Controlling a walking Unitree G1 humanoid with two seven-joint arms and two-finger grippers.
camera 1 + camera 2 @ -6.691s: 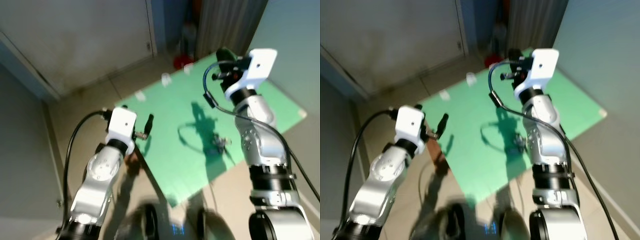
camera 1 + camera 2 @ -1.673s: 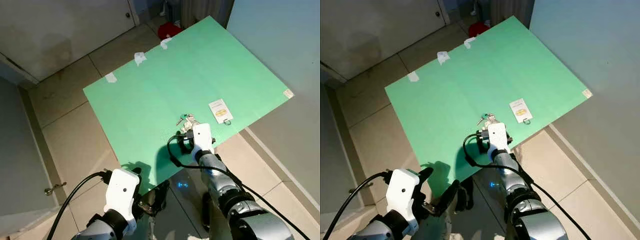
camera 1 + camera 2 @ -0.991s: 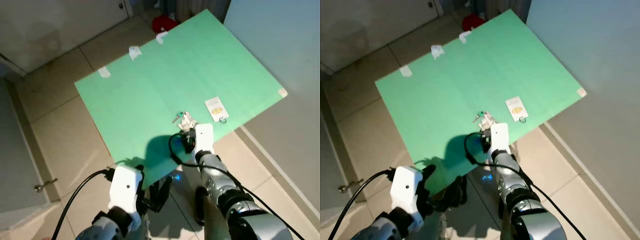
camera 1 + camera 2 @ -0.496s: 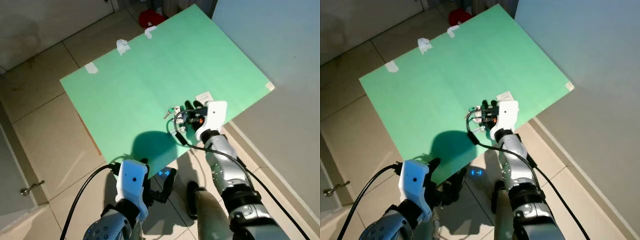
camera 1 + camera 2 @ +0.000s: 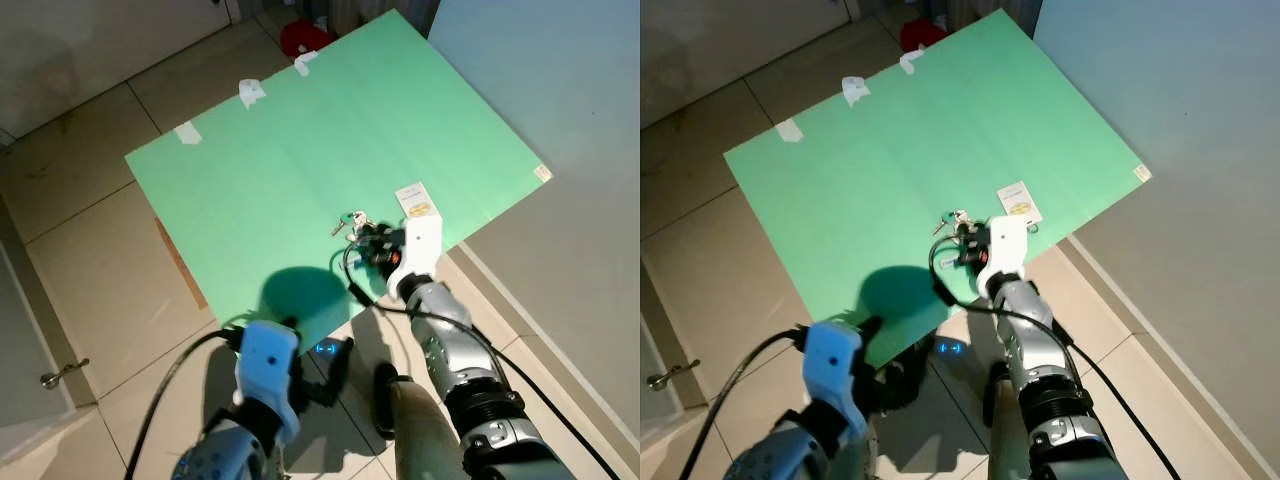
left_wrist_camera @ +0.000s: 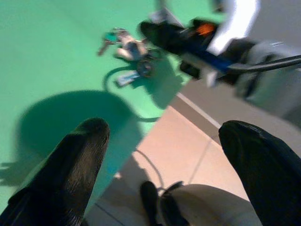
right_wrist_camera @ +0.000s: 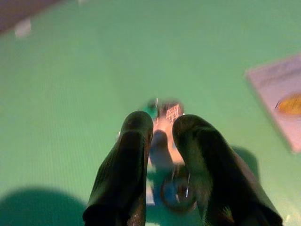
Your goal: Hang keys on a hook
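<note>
Above tiled floor stands a green tabletop; at its 5 o'clock edge we see the keys. Our right gripper, fingers nearly closed, hangs over them, grasping nothing. Our left gripper gapes wide, empty, at 7 o'clock.

Head cams look steeply down at green tabletop; wrist cams close, sharing it.

The keys lay flat in a small loose bunch on the green tabletop, near its front edge and toward its right corner. The bunch showed silvery metal, a teal-green piece and a dark round ring, the parts splayed out and touching one another.
</note>
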